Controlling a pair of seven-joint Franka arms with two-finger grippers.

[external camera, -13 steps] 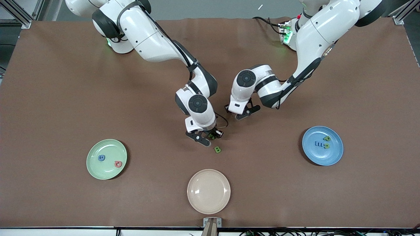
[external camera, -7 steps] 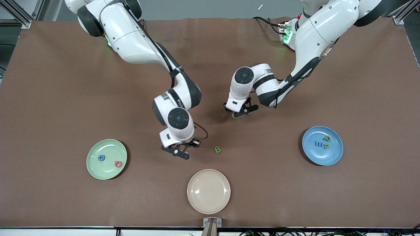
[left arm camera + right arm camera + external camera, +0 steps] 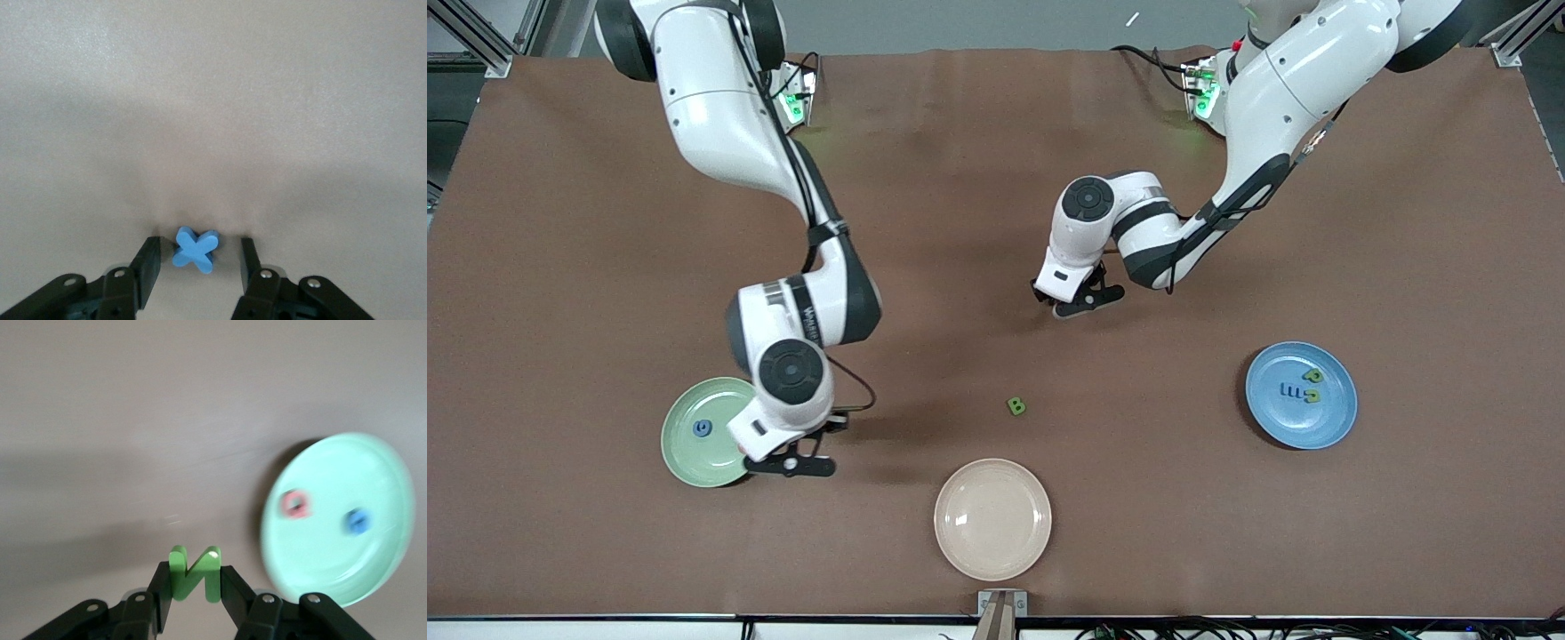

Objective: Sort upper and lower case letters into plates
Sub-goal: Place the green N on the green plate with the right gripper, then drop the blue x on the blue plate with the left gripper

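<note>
Beside mint plate (image 3: pixel 694 444), right gripper (image 3: pixel 195 600) relocated from centre, clamping green N (image 3: pixel 195 573); left gripper (image 3: pixel 199 267) narrowing around blue x (image 3: pixel 195 248); brown table (image 3: pixel 1227 533).

A robotics lab test bench. Two white robot arms (image 3: pixel 747 151) are bolted at the far edge of a table under a brown mat (image 3: pixel 605 267), with aluminium framing (image 3: pixel 480 40) at the corners and cables (image 3: pixel 1227 629) along the near edge.

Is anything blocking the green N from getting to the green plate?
Nothing visible does. The right gripper holds the green N just beside the mint plate; only bare table lies between. The blue G and pink Q leave room.
</note>
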